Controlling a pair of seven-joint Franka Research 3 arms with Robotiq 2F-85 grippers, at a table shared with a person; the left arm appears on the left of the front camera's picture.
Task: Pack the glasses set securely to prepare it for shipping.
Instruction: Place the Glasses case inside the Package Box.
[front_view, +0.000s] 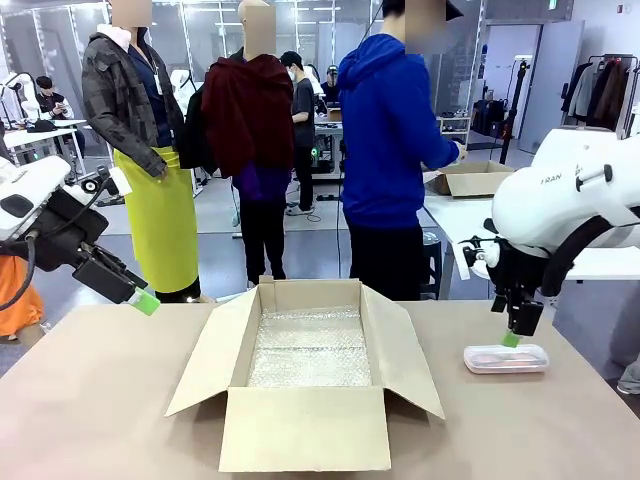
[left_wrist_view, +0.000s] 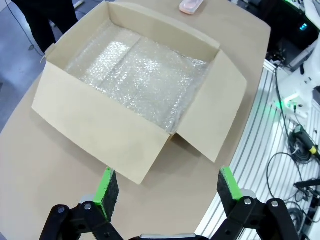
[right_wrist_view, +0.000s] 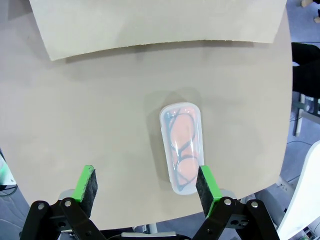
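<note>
A pale pink glasses case (front_view: 506, 358) lies on the table at the right, with glasses showing through its lid (right_wrist_view: 182, 147). My right gripper (front_view: 512, 337) hangs open just above it; in the right wrist view (right_wrist_view: 146, 187) the case lies near the right finger. My left gripper (front_view: 144, 300) is open and raised over the table's left side, facing the box (left_wrist_view: 164, 189). The pink case (left_wrist_view: 191, 6) shows small at the top of the left wrist view. The mint green case is out of view.
A large open cardboard box (front_view: 306, 395) lined with bubble wrap (front_view: 308, 346) stands mid-table, flaps spread outward. One flap (right_wrist_view: 160, 22) lies to the left of the case. A person in a blue hoodie (front_view: 389, 140) stands at the far side, turned to another table.
</note>
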